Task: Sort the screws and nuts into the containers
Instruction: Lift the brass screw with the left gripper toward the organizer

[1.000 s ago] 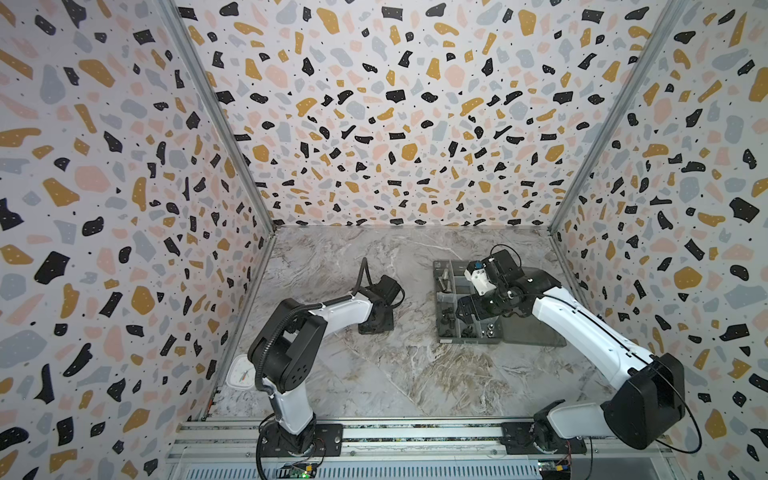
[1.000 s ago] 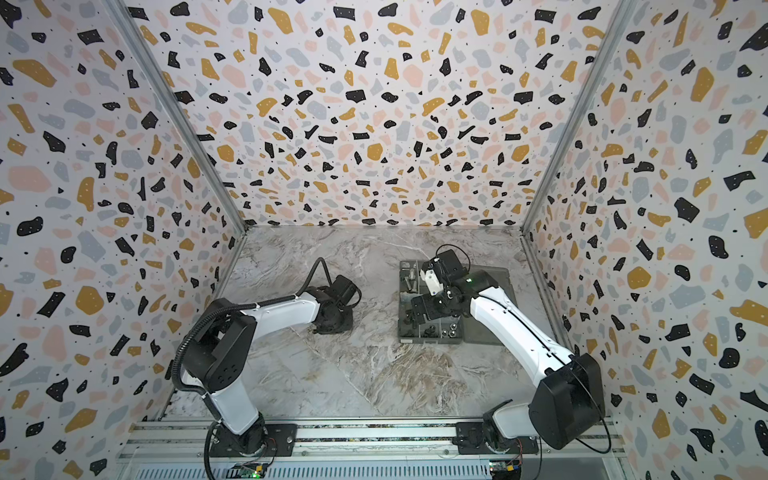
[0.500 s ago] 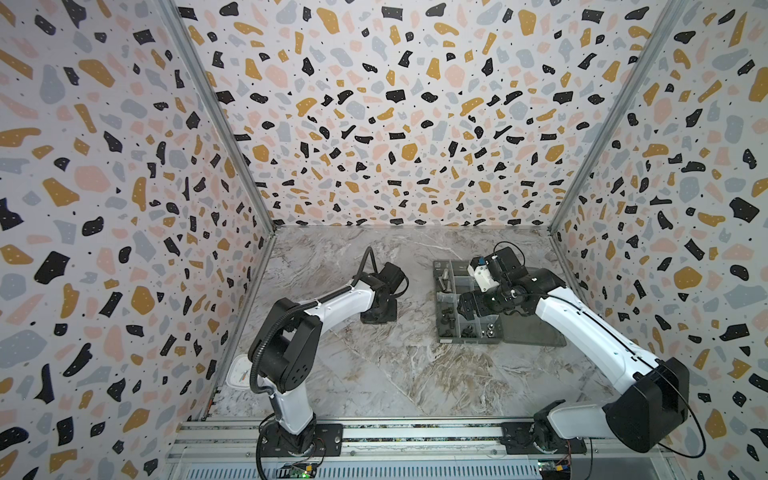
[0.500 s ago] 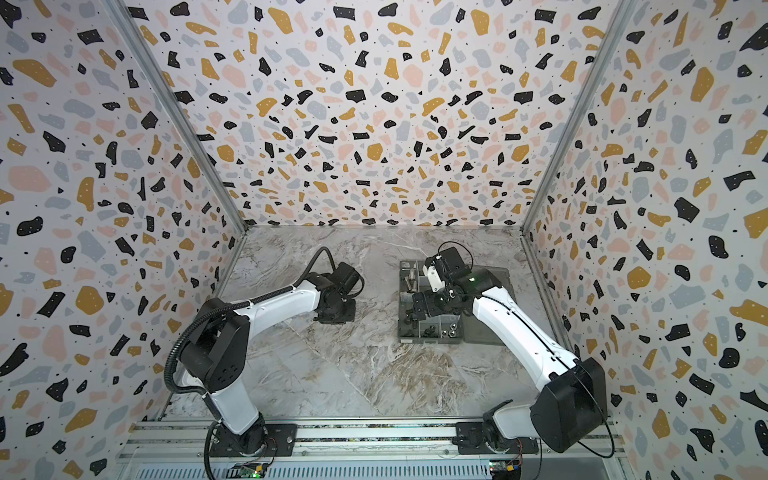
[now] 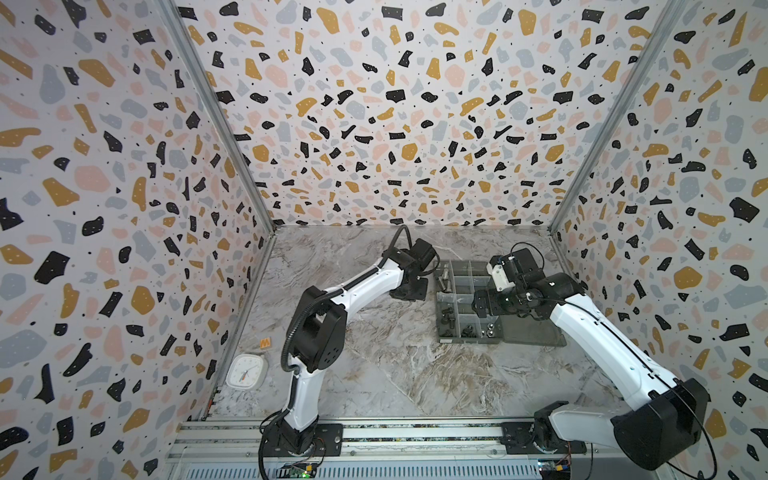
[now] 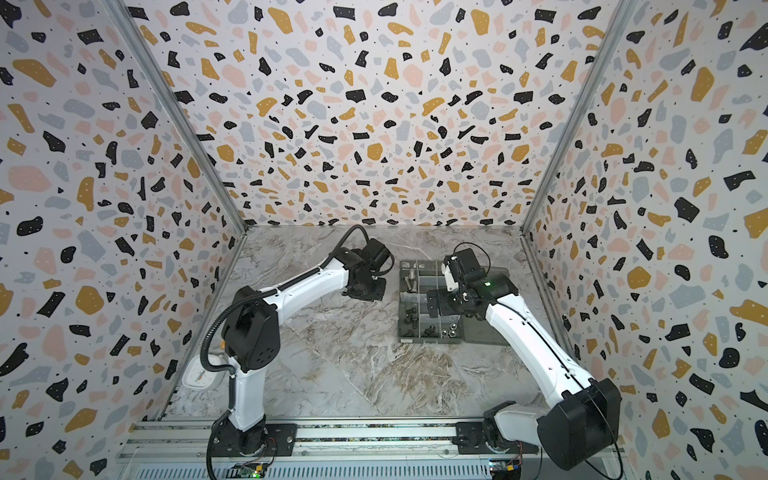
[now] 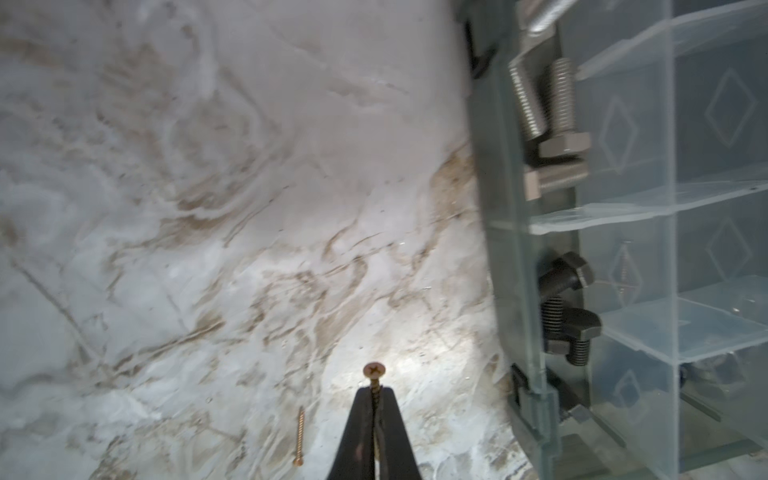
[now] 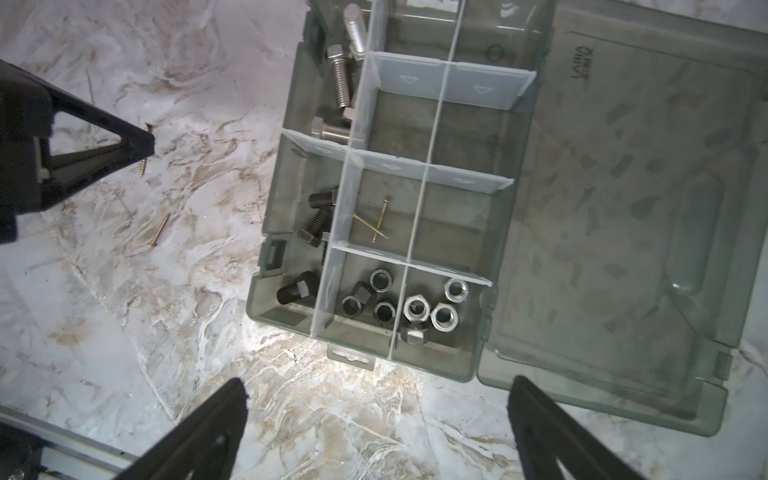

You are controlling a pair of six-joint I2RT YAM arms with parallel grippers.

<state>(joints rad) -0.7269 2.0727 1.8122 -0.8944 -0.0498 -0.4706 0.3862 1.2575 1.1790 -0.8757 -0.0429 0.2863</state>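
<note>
Clamped shut, the left gripper [image 7: 375, 390] pinches a thin brass wood screw [image 7: 373, 370] by its shank. The flat cross-slot head pokes past the tips, over the marble-patterned tabletop [image 5: 395, 374] just beside the left edge of the smoky-grey translucent plastic organiser box [image 8: 440, 365]. Above that box the right gripper [image 8: 379, 384] hangs with jaws spread wide and nothing between them. The box sits toward the table's right edge, its flat attached lid [image 8: 623, 208] lying open on the side nearer that edge. Shiny silver hex bolts [image 8: 340, 79] fill the box's far left corner compartment; black hex-head bolts [image 8: 322, 199] lie in the near left one. Along the box's near edge, black hexagonal nuts [image 8: 362, 291] and shiny silver nuts [image 8: 434, 321] occupy neighbouring compartments. Two crossed brass screws [image 8: 376, 226] lie in a middle compartment, and a loose brass screw [image 8: 160, 230] lies on the tabletop near the left gripper.
</note>
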